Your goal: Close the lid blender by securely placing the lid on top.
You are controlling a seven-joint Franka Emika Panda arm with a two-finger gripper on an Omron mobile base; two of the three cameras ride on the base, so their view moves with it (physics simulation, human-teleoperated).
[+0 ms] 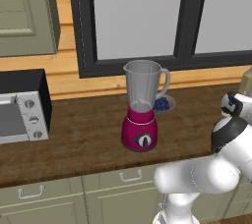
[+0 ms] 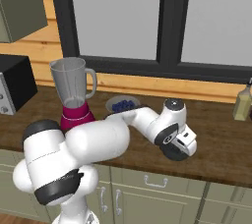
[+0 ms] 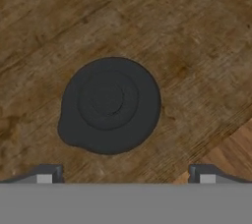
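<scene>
The long wooden counter (image 1: 74, 134) runs from side to side under a big dark-framed window (image 1: 138, 16), with pale green cupboard doors (image 1: 118, 196) below its front edge. The white robot arm (image 2: 98, 142) reaches out low over the front part of the counter, off to the right of the blender. At the left end of the counter sits a silver toaster oven (image 1: 22, 115) with round knobs. The blender (image 1: 141, 105) stands near the middle of the counter, well back from the front edge. It has a pink round base with a black dial and a tall clear jar with a handle on top, and the jar's mouth is open, with no cap on it. Just behind the blender on its right side is a small bowl of blue berries (image 2: 123, 105). A pale bottle (image 2: 242, 102) stands far off toward the right end, close to the back wall. The gripper (image 3: 125, 176) points straight down at the counter, and its two dark tips stand wide apart with nothing between them. The lid (image 3: 109, 105), a small round dark cap, lies flat on the wood near the front edge of the counter, right under the gripper and well apart from the blender.
</scene>
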